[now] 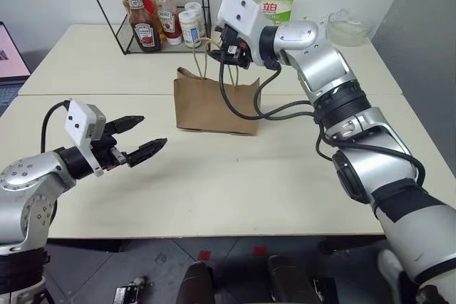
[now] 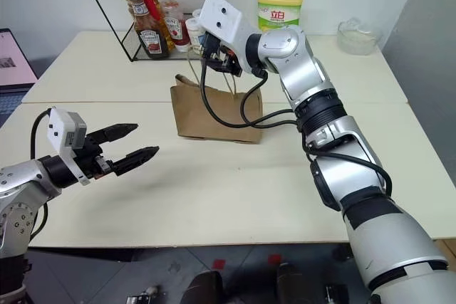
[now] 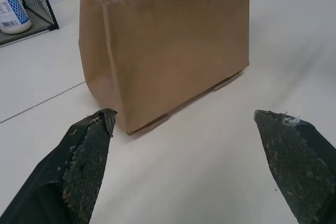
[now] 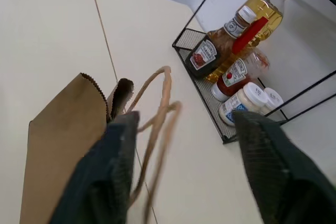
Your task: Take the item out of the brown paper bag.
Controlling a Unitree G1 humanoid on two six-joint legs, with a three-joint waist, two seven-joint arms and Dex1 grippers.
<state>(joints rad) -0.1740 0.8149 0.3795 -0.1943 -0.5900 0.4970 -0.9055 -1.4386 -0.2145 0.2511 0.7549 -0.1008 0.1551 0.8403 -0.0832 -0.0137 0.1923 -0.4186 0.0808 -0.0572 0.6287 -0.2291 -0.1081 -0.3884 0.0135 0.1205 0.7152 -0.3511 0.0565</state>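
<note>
Spread-fingered left gripper point(image 1: 142, 138) hovers over cream table point(image 1: 235, 190); right gripper point(image 4: 178, 177), fingers parted, straddles brown paper bag point(image 1: 214, 105) handles, before white wall.

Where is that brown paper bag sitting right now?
The brown paper bag stands upright near the middle of the cream table, just in front of the wire rack holding sauce bottles, with the right end effector above its handles.

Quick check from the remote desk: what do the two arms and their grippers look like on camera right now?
Both arms are silver-grey metal with black joint bands. Each wrist carries a white, boxy camera housing. The left gripper has two black pointed fingers with rough, textured pads. The right gripper has the same dark fingers. Black cables loop along the right arm and behind the left wrist.
</note>
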